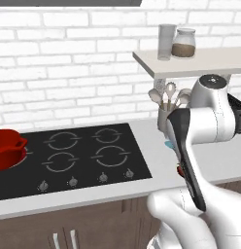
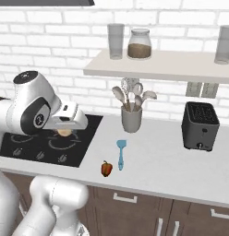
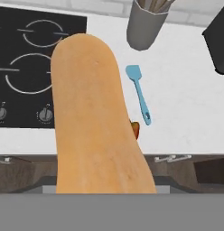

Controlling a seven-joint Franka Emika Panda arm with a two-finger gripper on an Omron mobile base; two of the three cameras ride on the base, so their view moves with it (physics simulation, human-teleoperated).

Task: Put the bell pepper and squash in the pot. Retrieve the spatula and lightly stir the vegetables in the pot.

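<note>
Hand view: squash (image 3: pixel 93 122) fills my tool's grip, lifted for the pot.
I hold it above the hob's right edge; pot (image 1: pixel 8 147) waits far left, while pepper (image 2: pixel 106 168) and spatula (image 2: pixel 121 153) lie on the tabletop (image 2: pixel 171 166).

tan squash (image 3: pixel 93 122) held aloft; blue spatula (image 2: pixel 121 153) flat on counter; red pot (image 1: pixel 8 147) on stove.

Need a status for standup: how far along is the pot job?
Nothing is in the pot yet. In hand: the squash is gripped and lifted over the stove edge. Left: the bell pepper and the spatula lie on the counter, then the stir.
</note>
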